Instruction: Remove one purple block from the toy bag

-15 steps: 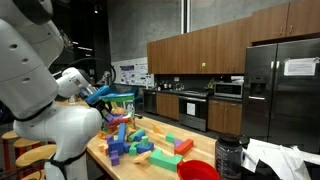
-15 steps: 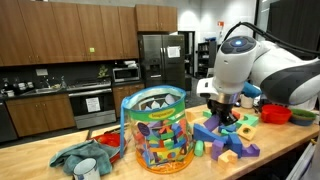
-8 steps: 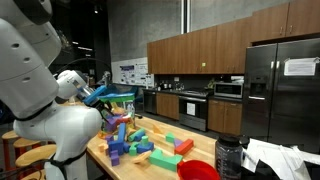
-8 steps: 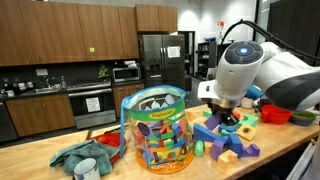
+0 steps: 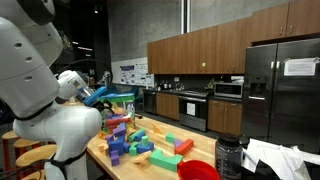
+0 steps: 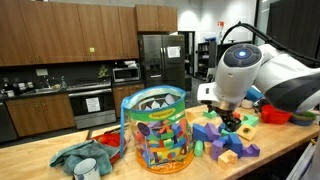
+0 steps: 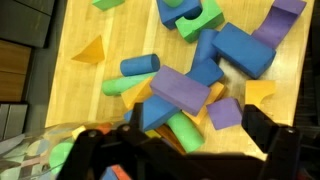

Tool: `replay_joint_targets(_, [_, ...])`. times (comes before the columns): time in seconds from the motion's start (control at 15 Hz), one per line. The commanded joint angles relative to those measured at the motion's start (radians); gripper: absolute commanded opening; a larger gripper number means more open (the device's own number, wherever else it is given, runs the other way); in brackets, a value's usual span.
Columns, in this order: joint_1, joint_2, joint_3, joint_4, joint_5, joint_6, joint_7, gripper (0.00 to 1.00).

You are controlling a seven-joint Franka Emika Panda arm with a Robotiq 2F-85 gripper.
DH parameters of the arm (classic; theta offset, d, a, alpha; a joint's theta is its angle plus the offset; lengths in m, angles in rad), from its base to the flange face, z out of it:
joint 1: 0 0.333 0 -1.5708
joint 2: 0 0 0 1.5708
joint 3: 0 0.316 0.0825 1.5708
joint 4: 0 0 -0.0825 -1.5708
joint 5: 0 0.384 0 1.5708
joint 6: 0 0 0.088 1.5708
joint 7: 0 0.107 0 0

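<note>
Toy bag point(image 6: 157, 130) stands beside our pincer point(image 7: 178, 135), which gapes empty over a loose purple block point(image 7: 181, 91); we judge release done, lifting clear next.

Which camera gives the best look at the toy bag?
An exterior view: the toy bag stands whole, unblocked, blocks showing through its clear sides. In an exterior view past the robot's arm, its blue rim, green band and clear side show. The wrist view catches only a clear sliver at bottom left.
</note>
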Motion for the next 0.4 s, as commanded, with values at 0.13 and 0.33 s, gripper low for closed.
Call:
replay_joint_targets(0.13, [0.043,-0.004,-0.097,0.002,0.119,0.135,-0.086,1.00])
replay_joint_targets(0.33, [0.021,-0.002,-0.071,0.006,0.112,0.130,-0.068,1.00])
